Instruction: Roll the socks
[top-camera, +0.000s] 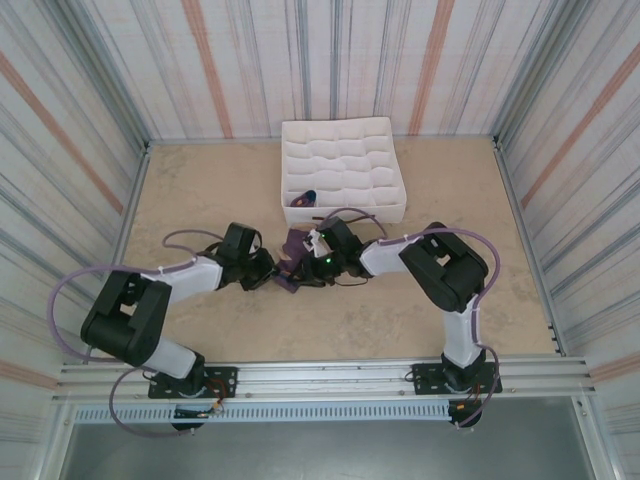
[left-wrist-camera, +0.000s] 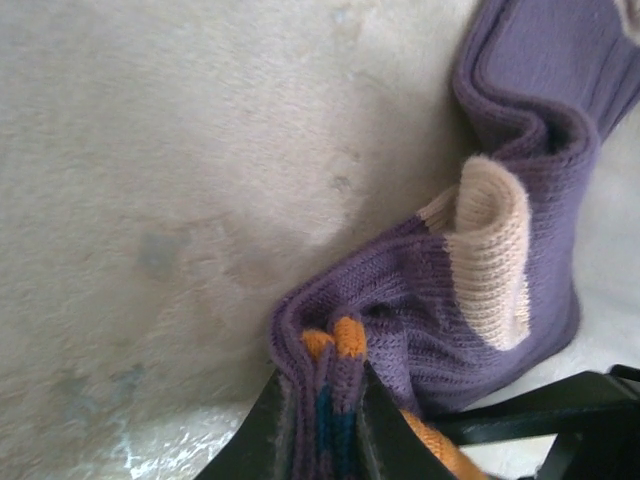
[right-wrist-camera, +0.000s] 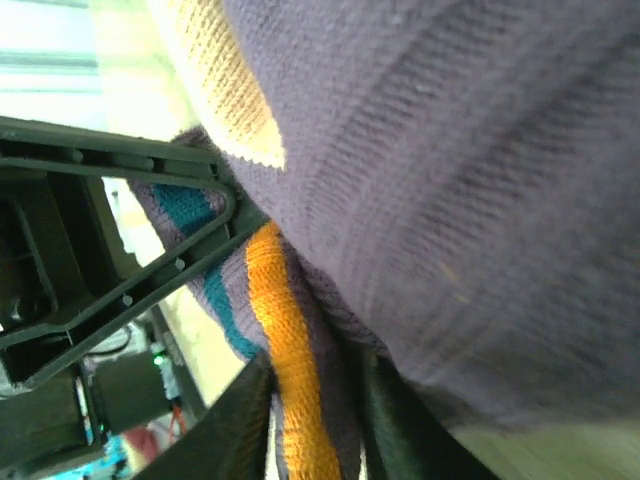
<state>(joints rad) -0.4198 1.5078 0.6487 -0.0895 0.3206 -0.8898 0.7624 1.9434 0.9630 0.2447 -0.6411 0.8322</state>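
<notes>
The purple socks (top-camera: 292, 262) lie bunched at the table's middle, between my two grippers. My left gripper (top-camera: 272, 272) comes in from the left. In the left wrist view it (left-wrist-camera: 325, 400) is shut on a fold of the socks (left-wrist-camera: 440, 320) with orange tips and a teal stripe; a cream patch (left-wrist-camera: 490, 250) curls above. My right gripper (top-camera: 306, 262) reaches in from the right. In the right wrist view it (right-wrist-camera: 315, 420) has an orange-striped fold of the socks (right-wrist-camera: 450, 180) loose between its partly open fingers. The left gripper's dark finger (right-wrist-camera: 130, 290) crosses close beside it.
A white fabric box (top-camera: 345, 165) with grid compartments stands just behind the grippers; a small purple and blue bundle (top-camera: 305, 198) sits in its near-left compartment. Striped walls enclose the beige table (top-camera: 200, 190). Both arms bend inward across the near half.
</notes>
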